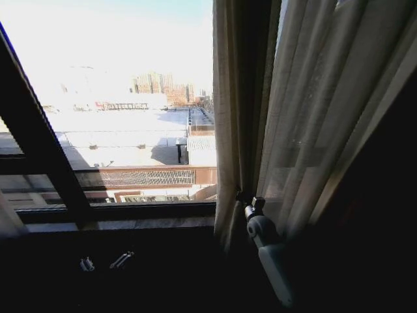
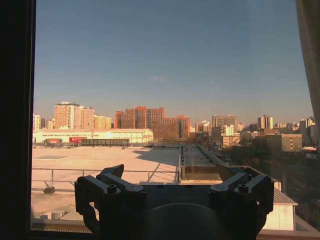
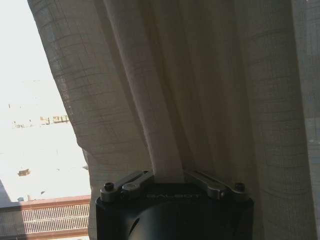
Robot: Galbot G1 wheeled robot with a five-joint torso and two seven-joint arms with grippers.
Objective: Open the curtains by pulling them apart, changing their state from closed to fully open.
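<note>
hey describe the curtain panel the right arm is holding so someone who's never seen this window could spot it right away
Start at the big window with its dark frame and the rooftops outside. On its right side hangs the curtain, a sheer cream panel with vertical pleats. Its bunched inner edge is pinched in the right end effector, and it is the widest fabric over the glass here.

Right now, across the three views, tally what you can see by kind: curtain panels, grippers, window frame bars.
Curtain panels: 2, the curtain gathered at right, a sliver at the left edge
Grippers: 2, right gripper clamped on a curtain fold, left gripper open facing the glass
Window frame bars: 3, slanted bar, sill bar, short crossbar at left
Total: 7
</note>
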